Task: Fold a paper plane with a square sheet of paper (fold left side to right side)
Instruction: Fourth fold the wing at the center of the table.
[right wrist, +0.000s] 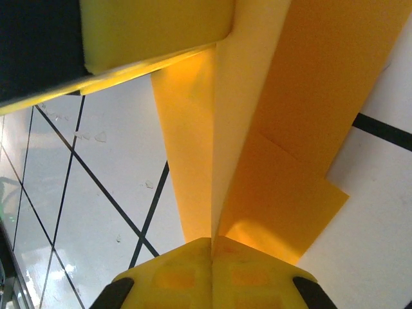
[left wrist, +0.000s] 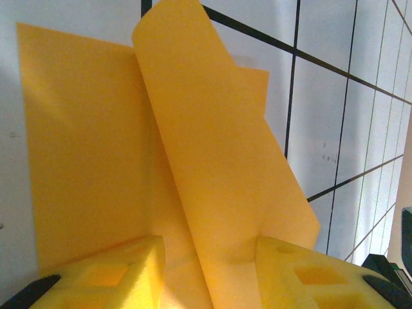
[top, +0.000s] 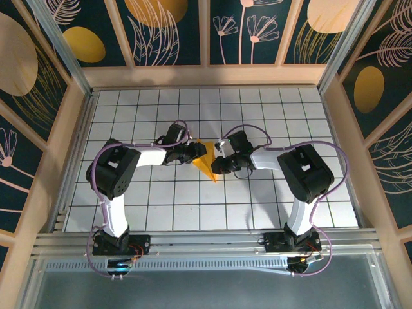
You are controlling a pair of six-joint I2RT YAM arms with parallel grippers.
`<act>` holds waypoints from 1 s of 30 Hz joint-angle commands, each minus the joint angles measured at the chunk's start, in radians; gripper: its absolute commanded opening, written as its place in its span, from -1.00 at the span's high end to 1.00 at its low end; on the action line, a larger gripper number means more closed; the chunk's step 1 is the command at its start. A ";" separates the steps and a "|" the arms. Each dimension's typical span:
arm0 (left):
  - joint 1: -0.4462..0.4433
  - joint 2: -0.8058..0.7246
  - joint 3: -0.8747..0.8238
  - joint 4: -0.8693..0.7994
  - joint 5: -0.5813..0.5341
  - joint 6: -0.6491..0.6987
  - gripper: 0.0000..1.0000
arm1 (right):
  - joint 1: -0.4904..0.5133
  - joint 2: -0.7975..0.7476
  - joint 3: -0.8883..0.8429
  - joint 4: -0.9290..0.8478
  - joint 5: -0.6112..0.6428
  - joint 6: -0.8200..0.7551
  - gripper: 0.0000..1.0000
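Observation:
The orange-yellow sheet of paper, folded to a pointed dart shape, lies at the middle of the table between both grippers. My left gripper is at its left side. In the left wrist view its yellow foam fingers stand apart, and a raised paper flap rises between them and leans on the right finger. My right gripper is at the paper's right side. Its fingers are pressed together on the paper's upright crease. The left gripper's yellow finger shows at the top of the right wrist view.
The white tiled table has black grid lines and wooden walls on three sides. A metal rail with both arm bases runs along the near edge. Open tiles lie all around the paper.

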 commanded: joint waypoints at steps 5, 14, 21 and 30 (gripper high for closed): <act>0.004 0.037 0.003 -0.075 -0.061 0.029 0.17 | -0.014 -0.063 -0.027 0.018 -0.052 0.018 0.56; 0.004 0.030 0.002 -0.074 -0.061 0.029 0.17 | -0.103 -0.099 -0.043 0.079 -0.121 0.052 0.21; 0.005 0.030 0.001 -0.071 -0.060 0.028 0.18 | -0.097 -0.025 0.010 0.117 -0.133 0.089 0.21; 0.004 0.029 0.001 -0.070 -0.058 0.028 0.18 | -0.083 0.048 0.072 0.141 -0.148 0.107 0.24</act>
